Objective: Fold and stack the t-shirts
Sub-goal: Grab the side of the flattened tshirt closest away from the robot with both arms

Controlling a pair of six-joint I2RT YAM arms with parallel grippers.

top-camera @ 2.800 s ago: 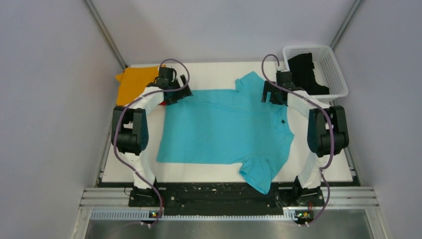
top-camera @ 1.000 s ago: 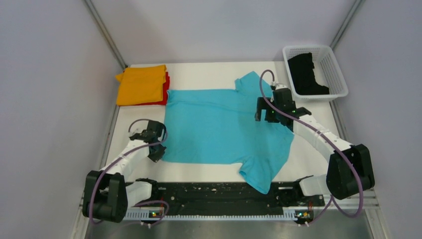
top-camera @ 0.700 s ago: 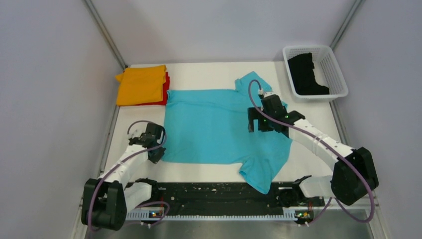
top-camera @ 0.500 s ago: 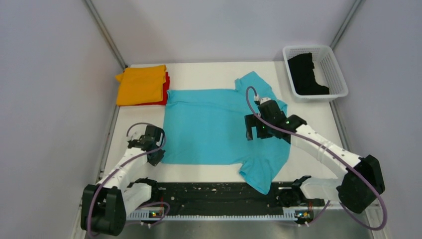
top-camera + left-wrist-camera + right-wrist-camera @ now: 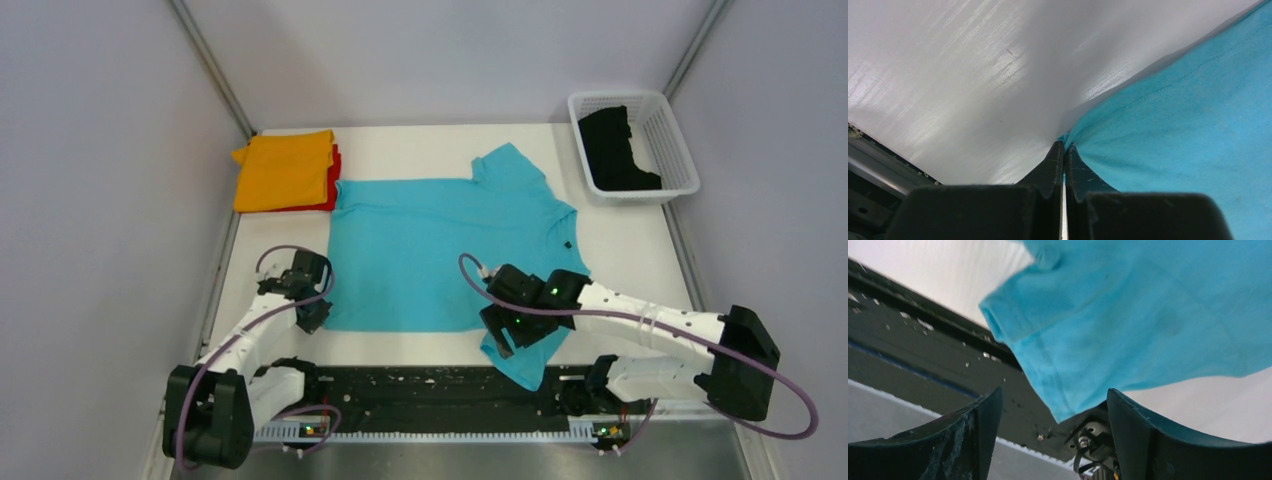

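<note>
A turquoise-blue t-shirt (image 5: 440, 250) lies spread flat on the white table (image 5: 620, 250), its near sleeve (image 5: 525, 365) reaching over the black front rail. My left gripper (image 5: 312, 318) is shut on the shirt's near-left hem corner; in the left wrist view the fingertips (image 5: 1064, 145) pinch the blue cloth (image 5: 1188, 125). My right gripper (image 5: 500, 335) hovers open over the near sleeve, whose tip (image 5: 1063, 400) shows between the wide jaws (image 5: 1054, 392). A folded orange t-shirt (image 5: 285, 170) lies on a folded red one (image 5: 333, 180) at the far left. A black t-shirt (image 5: 612, 150) sits in the basket.
The white mesh basket (image 5: 683, 165) stands at the far right corner. A black rail (image 5: 420, 385) runs along the table's near edge, with the arm bases on it. Grey walls close in on both sides.
My right arm has swung from the shirt's far right shoulder down to the near sleeve, its jaws narrowing a little. The left gripper has shut at the hem corner.
</note>
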